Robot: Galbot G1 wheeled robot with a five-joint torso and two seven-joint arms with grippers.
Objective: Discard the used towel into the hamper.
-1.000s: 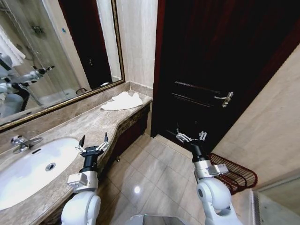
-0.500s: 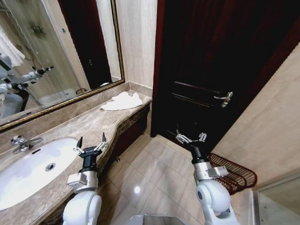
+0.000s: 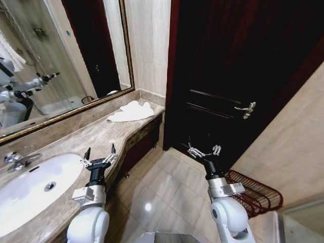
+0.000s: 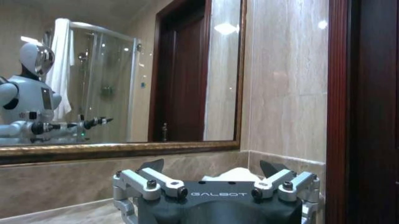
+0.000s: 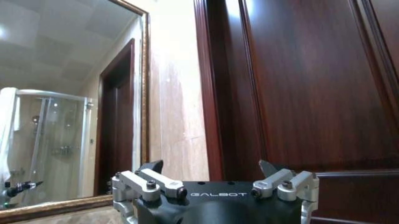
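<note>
From the head view, the towel [image 3: 130, 111] is seen at the counter's [image 3: 96, 135] far end; the hamper [image 3: 255, 192] sits on the floor beside the right gripper [image 3: 203, 150], fingers apart, empty. Left gripper [image 3: 99, 154] spread over the counter. Left wrist view: the towel [image 4: 234, 175] is framed dead ahead between open fingers; that line should be held on approach. Right wrist view: fingers apart, door [image 5: 299, 93] faced.

White towel [image 3: 130, 111] on brown-veined marble counter [image 3: 91, 136]; dark red-brown hamper [image 3: 257, 193]; dark mahogany door [image 3: 238, 76].

We see a marble counter [image 3: 96, 134] with a white sink [image 3: 30, 190] and chrome faucet [image 3: 14, 159] at the left. Gold-framed mirror [image 3: 55, 61] above it. Dark wood door [image 3: 243, 71] with metal handle [image 3: 246, 109]. Glossy tiled floor [image 3: 167, 187].
</note>
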